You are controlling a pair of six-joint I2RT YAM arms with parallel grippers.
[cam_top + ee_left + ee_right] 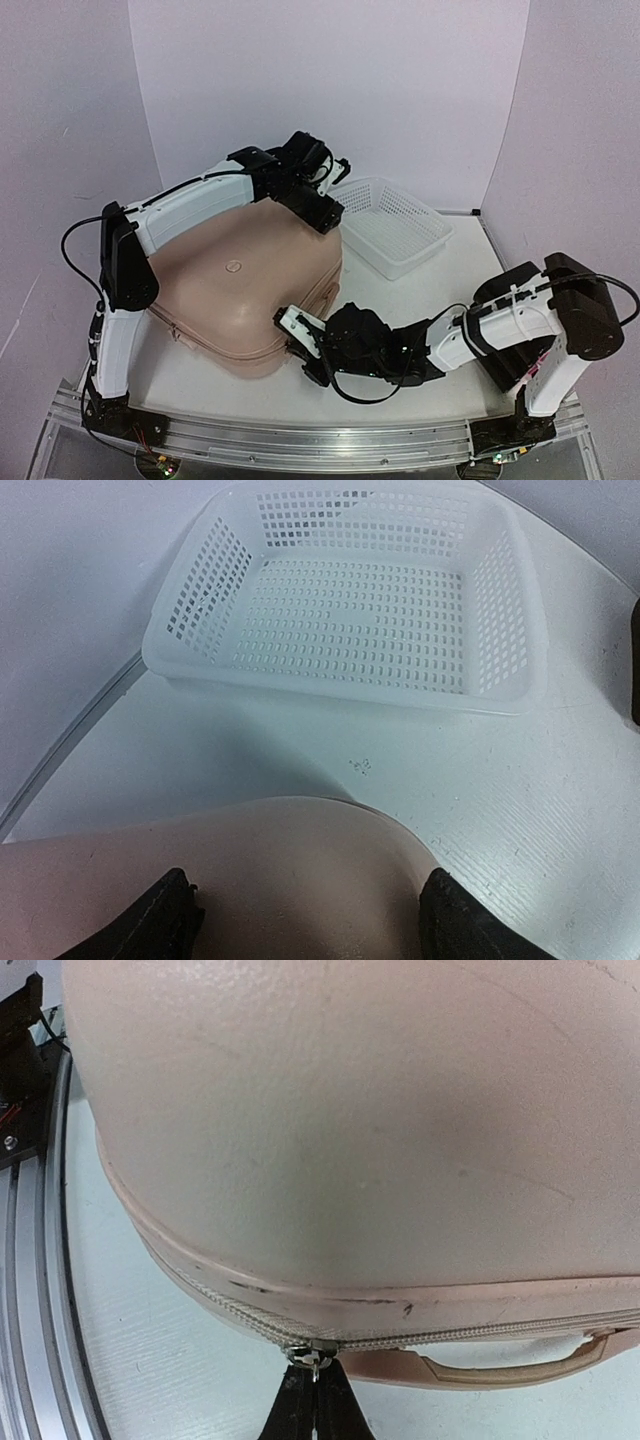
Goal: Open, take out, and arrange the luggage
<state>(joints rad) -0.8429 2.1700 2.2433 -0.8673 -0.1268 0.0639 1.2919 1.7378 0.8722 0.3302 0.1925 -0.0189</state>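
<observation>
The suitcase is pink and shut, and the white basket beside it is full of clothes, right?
Not quite: the white basket is empty. The left wrist view shows only its bare mesh floor. The rest holds: the suitcase is pink and shut, with the basket beside it.

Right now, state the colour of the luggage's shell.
Pale pink; the luggage shows best in the top external view.

Plain pale lilac panels [330, 80] wall in a white table [450, 292] edged by an aluminium rail [300, 442].
</observation>
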